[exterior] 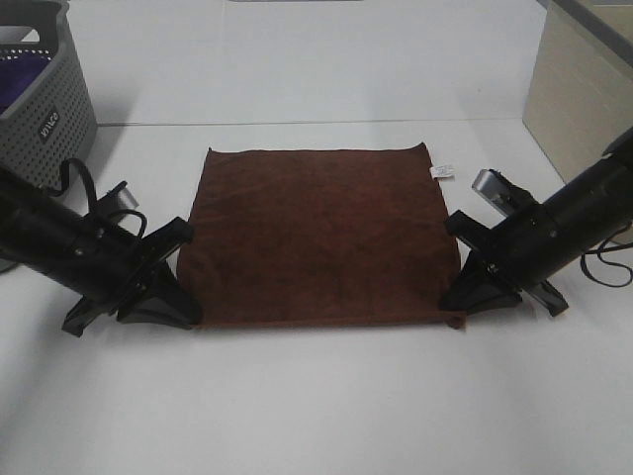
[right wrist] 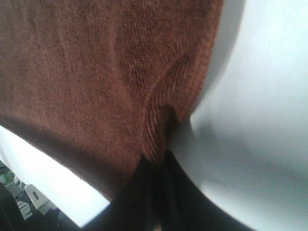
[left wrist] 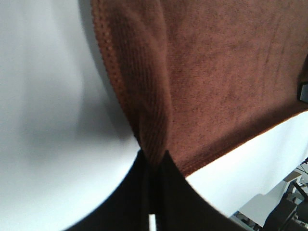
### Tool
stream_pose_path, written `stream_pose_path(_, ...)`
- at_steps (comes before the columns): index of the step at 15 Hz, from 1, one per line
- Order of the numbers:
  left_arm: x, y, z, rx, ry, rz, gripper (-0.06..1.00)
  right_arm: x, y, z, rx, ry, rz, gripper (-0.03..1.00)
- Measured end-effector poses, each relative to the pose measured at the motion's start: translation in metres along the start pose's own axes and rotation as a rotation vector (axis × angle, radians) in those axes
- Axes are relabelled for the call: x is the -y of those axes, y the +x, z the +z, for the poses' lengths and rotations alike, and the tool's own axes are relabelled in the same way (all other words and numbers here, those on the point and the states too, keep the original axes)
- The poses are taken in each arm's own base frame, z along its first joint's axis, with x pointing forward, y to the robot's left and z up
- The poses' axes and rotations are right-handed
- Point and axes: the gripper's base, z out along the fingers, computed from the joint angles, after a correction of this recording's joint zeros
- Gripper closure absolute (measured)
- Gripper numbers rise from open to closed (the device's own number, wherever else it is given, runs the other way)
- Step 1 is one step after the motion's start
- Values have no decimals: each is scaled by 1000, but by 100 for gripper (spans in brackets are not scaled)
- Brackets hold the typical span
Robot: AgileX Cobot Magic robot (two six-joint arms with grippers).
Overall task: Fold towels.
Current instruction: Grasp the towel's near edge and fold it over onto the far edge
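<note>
The dark reddish-brown towel [exterior: 316, 233] lies flat on the white table, with its small white tag [exterior: 442, 171] at the far right corner. My left gripper [exterior: 188, 315] is shut on the towel's near left corner, and the left wrist view shows the cloth [left wrist: 202, 72] pinched between the fingers [left wrist: 130, 192]. My right gripper [exterior: 453, 305] is shut on the near right corner, and the right wrist view shows the hem [right wrist: 154, 139] bunched into the shut jaws. Both corners sit at table level.
A grey perforated basket [exterior: 45, 109] with something purple inside stands at the far left. A beige box or cabinet [exterior: 584, 89] stands at the far right. Black cables trail by each arm. The white table [exterior: 316, 406] extends toward the front.
</note>
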Motion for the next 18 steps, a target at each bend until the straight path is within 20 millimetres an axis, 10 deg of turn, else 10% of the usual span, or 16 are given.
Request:
stream_pose_path(6, -14, 46, -7, -79, -25, -90, 94, -5, 44, -3, -54, 8, 74, 97)
stream_pose_path(18, 67, -77, -46, 188, -8, 111, 94, -62, -85, -82, 215, 38, -139, 97)
